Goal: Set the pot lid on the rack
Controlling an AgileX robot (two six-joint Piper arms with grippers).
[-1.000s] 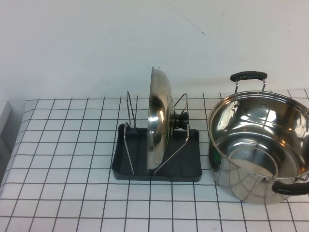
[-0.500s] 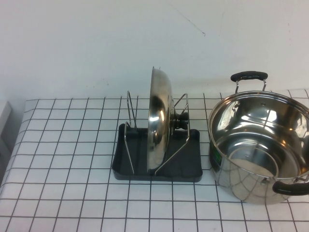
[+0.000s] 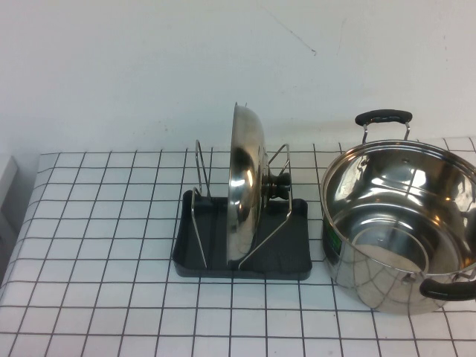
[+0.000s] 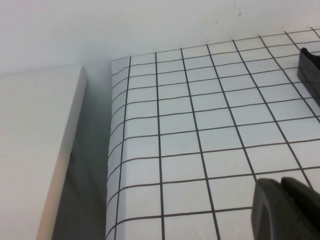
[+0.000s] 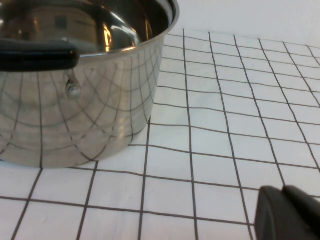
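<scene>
Pot lid (image 3: pixel 244 186), a round domed shiny stainless-steel piece with a black knob (image 3: pixel 279 186) at its centre, stands on edge in the rack (image 3: pixel 242 256), a small black rectangular plastic tray with upright bent silver wire loops. Its rim sits in the tray between 2 loops, the knob facing the deep steel pot (image 3: pixel 401 223) with black loop handles just beside the rack on the robot's right. The task looks complete.

Neither arm shows in the high view. The left gripper (image 4: pixel 287 207) hangs low over the white grid-lined tablecloth (image 4: pixel 200 125), near the table's left edge and well apart from the lid, its dark fingers pressed together. The right gripper (image 5: pixel 287 212) hangs over the cloth beside the pot, holding nothing; its fingers are closed.

What remains, as I judge it, is to keep both arms clear: the lid balances on a thin polished rim against slim wire, and a nudge could tip it onto the mirror-smooth pot wall.
</scene>
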